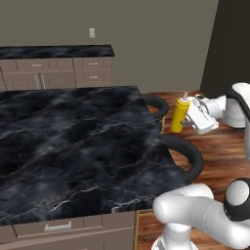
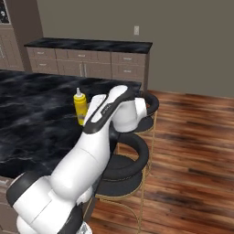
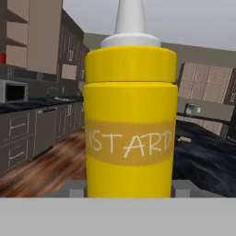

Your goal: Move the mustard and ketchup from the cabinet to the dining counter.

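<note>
Black marble of the dining counter (image 1: 73,141) spreads wide over brown drawers, with wood floor beyond its right edge. At that edge the gripper (image 1: 188,119) pinches the mustard (image 1: 179,114) between its fingers, the bottle upright with its pale nozzle up. In the hand view the mustard (image 3: 131,115) stands close between the two tips. Two black stools (image 1: 188,156) sit just beside the counter, below the bottle. Another marble worktop (image 1: 56,51) lies behind the counter, against the wall.
</note>
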